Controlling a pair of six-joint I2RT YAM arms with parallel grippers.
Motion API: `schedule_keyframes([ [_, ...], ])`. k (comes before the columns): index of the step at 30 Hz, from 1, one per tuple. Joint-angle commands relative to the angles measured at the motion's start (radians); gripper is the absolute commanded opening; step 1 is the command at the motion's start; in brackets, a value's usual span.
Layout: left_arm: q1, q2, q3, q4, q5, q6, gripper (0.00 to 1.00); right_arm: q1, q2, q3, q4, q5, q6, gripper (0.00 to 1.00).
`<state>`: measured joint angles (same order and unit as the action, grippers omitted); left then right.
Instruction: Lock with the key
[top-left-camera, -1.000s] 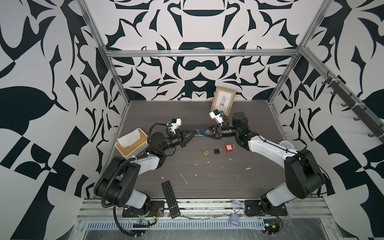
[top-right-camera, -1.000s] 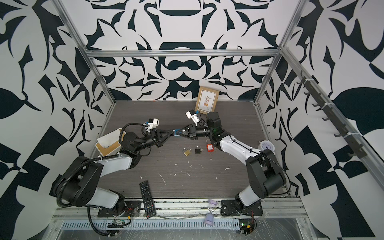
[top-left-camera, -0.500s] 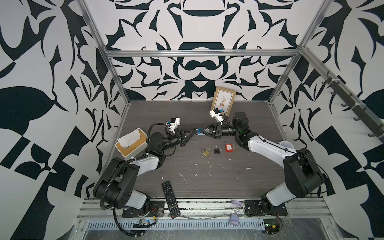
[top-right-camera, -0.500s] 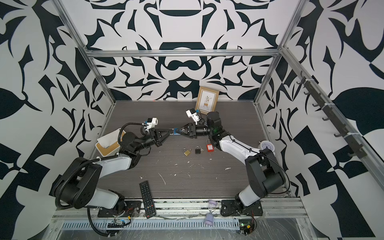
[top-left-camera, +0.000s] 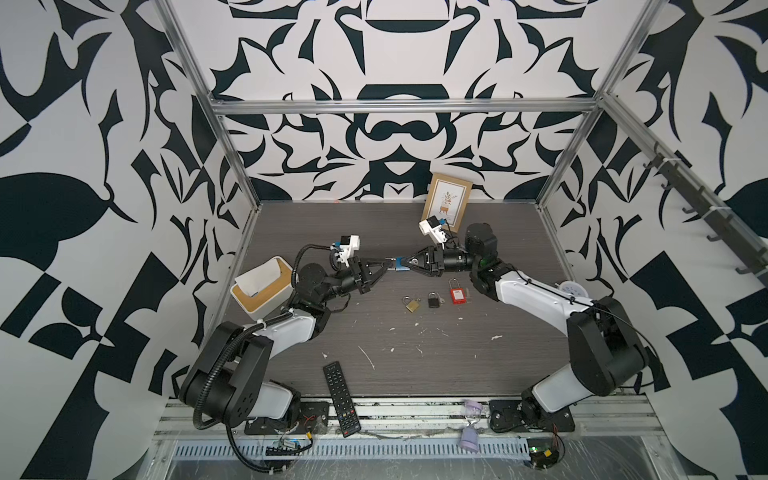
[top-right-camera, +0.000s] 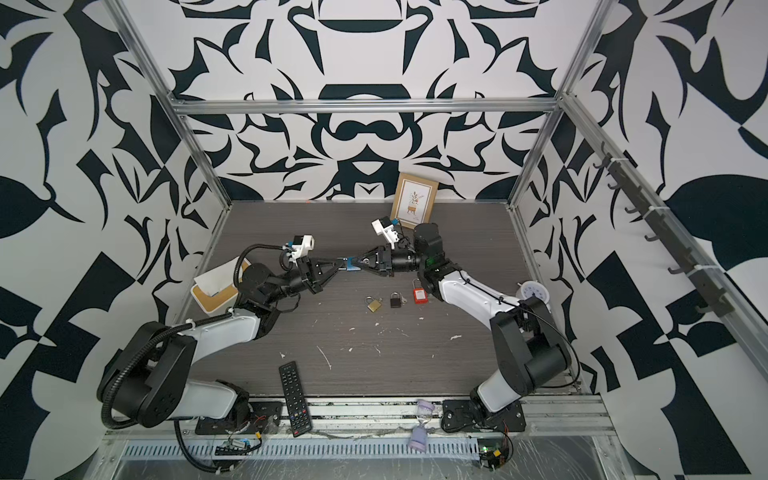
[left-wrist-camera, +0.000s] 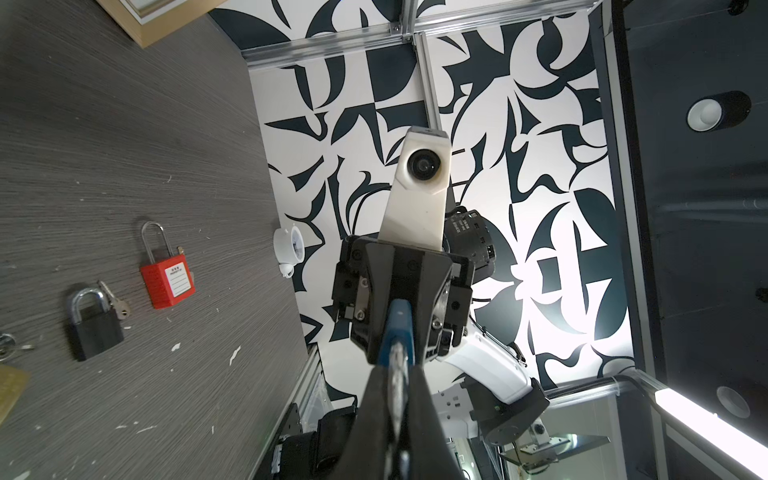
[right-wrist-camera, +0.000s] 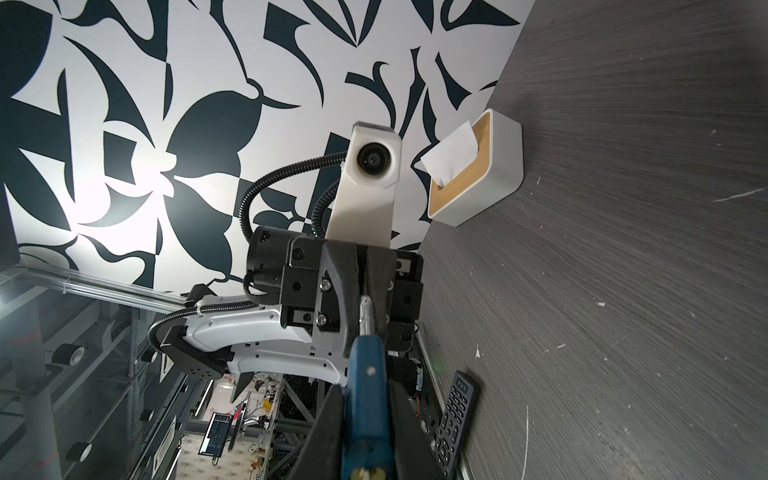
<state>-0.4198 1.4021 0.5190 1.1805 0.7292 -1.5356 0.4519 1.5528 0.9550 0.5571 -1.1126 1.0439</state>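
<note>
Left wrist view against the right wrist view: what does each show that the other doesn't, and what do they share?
Only the left wrist view: the red padlock, the black padlock and a white clock. Only the right wrist view: the tissue box and the remote. Both: the blue padlock clamped in the right gripper, with the left gripper shut on a silver metal piece at its end; key or shackle, I cannot tell.
</note>
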Motion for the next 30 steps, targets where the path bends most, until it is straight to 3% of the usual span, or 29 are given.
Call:
schedule_keyframes([
  [1,0.003,-0.019,0.004,-0.032,0.027,0.023,0.00,-0.009,-0.039,0.025,0.067,-0.003,-0.024,0.21],
  [4,0.004,-0.022,0.007,-0.034,0.029,0.026,0.00,-0.010,-0.047,0.028,0.046,-0.001,-0.039,0.27],
  [8,0.004,-0.028,0.006,-0.045,0.026,0.031,0.00,-0.012,-0.053,0.031,0.009,0.011,-0.067,0.28],
  [17,0.003,-0.060,0.008,-0.121,0.013,0.078,0.00,-0.010,-0.062,0.025,0.004,0.003,-0.064,0.22],
  [23,0.003,-0.059,0.022,-0.148,0.009,0.086,0.00,-0.010,-0.066,0.014,0.002,-0.004,-0.062,0.30],
  [30,0.005,-0.054,0.019,-0.142,-0.007,0.082,0.00,-0.003,-0.077,0.006,-0.005,-0.010,-0.062,0.31],
])
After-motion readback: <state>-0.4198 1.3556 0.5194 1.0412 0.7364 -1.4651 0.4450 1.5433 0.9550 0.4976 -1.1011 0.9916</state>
